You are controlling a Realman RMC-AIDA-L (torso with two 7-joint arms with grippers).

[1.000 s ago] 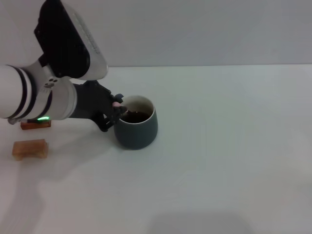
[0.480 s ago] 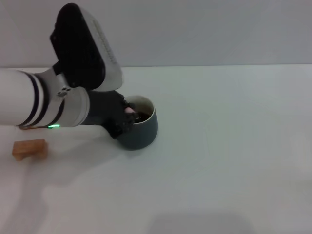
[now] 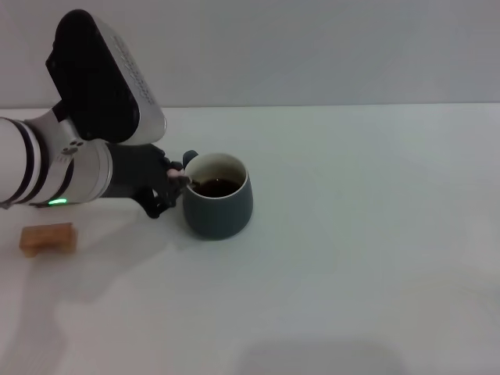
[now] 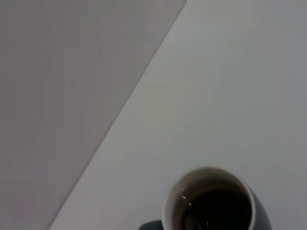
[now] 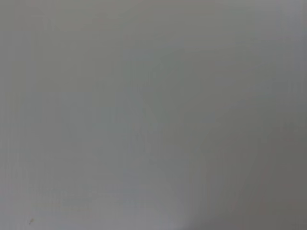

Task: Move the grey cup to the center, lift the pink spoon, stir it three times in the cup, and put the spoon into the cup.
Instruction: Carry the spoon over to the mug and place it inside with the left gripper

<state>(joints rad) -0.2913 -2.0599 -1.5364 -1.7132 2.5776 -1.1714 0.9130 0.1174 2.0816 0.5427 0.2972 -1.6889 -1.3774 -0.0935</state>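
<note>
The left gripper point(image 3: 173, 186) sits right at the near-left rim of the grey cup point(image 3: 219, 205), so the cup is the big thing blocking the way just past the fingers point(image 3: 162, 205). The pink spoon point(image 3: 190, 182) reaches from the fingers over the rim into the dark drink. Behind the fingers, the thick white arm point(image 3: 55, 168) fills that side. One brown block point(image 3: 48, 237) lies on the surface point(image 3: 367, 234) back there, near the arm and well apart from the fingers (a second block may hide under the arm). Past the cup, on its far side from the fingers, the surface is wide open.
</note>
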